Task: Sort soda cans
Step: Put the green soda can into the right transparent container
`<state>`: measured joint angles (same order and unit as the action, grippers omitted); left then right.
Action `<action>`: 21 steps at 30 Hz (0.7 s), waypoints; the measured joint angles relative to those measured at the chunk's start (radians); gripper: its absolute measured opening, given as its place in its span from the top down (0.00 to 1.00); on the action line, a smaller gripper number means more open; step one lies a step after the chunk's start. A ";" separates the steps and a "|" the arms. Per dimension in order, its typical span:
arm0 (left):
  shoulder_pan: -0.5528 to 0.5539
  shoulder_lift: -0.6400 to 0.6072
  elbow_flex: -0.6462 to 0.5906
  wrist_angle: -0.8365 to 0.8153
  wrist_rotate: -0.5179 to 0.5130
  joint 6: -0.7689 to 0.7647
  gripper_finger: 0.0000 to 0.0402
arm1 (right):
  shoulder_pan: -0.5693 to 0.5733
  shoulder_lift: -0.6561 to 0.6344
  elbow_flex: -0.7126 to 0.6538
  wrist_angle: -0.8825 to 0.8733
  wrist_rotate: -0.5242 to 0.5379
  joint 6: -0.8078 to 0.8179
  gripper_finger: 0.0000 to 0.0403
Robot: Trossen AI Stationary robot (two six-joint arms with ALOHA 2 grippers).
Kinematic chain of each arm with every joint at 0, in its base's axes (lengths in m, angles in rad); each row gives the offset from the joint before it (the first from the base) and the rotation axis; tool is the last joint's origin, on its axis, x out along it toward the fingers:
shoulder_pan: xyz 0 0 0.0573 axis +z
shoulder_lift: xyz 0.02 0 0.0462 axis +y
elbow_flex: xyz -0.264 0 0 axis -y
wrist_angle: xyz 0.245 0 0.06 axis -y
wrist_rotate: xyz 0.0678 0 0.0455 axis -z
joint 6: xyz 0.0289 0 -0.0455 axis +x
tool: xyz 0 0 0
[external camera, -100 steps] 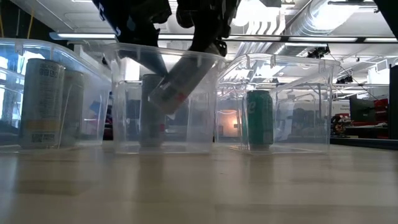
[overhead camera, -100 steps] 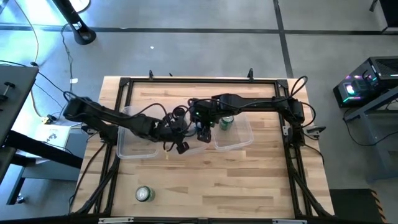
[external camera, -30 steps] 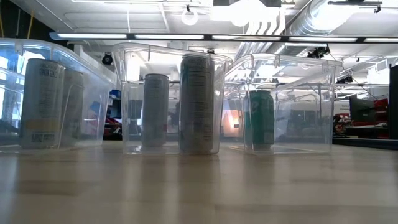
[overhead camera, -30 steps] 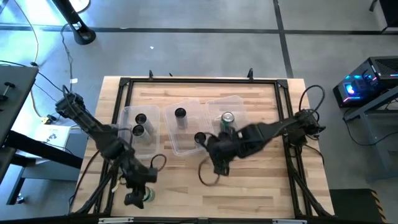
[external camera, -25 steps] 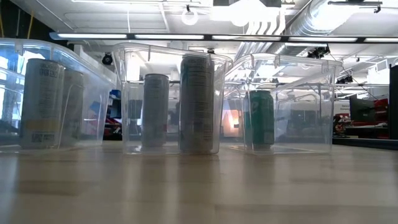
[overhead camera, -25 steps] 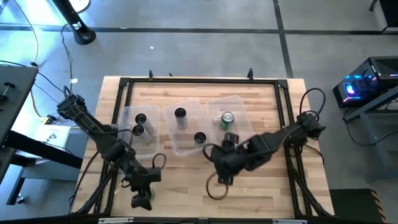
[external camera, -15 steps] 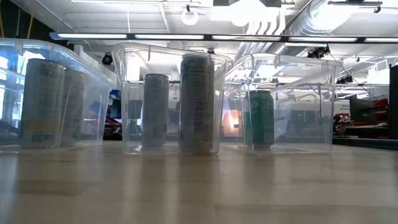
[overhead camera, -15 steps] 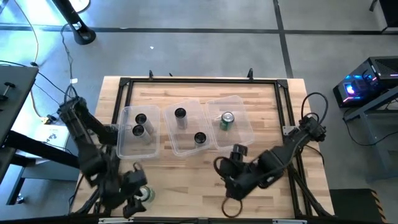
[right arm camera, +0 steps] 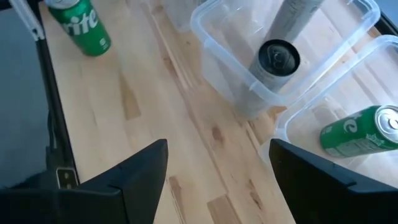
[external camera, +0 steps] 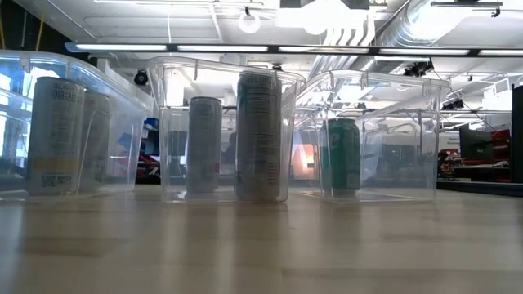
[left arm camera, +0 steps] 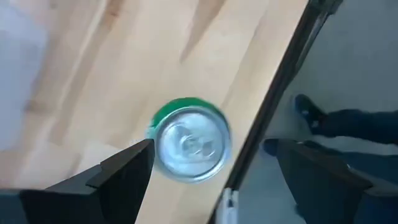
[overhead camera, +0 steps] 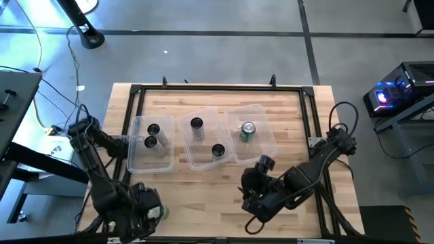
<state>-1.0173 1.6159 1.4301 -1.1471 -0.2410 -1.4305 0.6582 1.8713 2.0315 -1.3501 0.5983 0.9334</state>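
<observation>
**One green can standing loose at the near edge, five cans sitting in tubs**

Here, at the near-left corner of the wooden table (overhead camera: 285,129), the left gripper (left arm camera: 211,171) is hovering directly over the loose green can (left arm camera: 189,147), its fingers spread wide with the can's silver top showing between them and touching neither. That can is standing upright just beside the black table frame (left arm camera: 273,87), and past the edge a person's dark shoes (left arm camera: 311,112) are showing on the floor.

Toward the near-right, the right gripper (right arm camera: 214,165) is hanging above bare wood, fingers spread and holding nothing, looking back across the table.

Farther off, three clear tubs are sitting in a row. The left tub (overhead camera: 135,159) is holding two pale cans (overhead camera: 152,135), upright and close together. The middle tub (overhead camera: 203,159) is holding two silver-grey cans (overhead camera: 218,150), upright and apart, one nearer than the other. The right tub (overhead camera: 268,146) is holding the second green can (overhead camera: 247,130), upright.
</observation>
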 joint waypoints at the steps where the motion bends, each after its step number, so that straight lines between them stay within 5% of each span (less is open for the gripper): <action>1: -0.001 0.003 0.009 -0.028 -0.002 0.015 0.17 | -0.006 0.000 0.000 0.000 0.000 0.002 0.32; 12: -0.032 0.075 0.016 -0.095 -0.029 0.181 0.17 | -0.037 0.000 0.000 0.000 0.002 0.009 0.32; 21: -0.032 0.170 0.015 -0.062 -0.008 0.167 0.17 | -0.056 0.000 0.000 0.000 0.008 -0.002 0.32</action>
<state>-1.0492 1.7863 1.4456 -1.2092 -0.2492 -1.2631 0.6017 1.8717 2.0315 -1.3502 0.6064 0.9318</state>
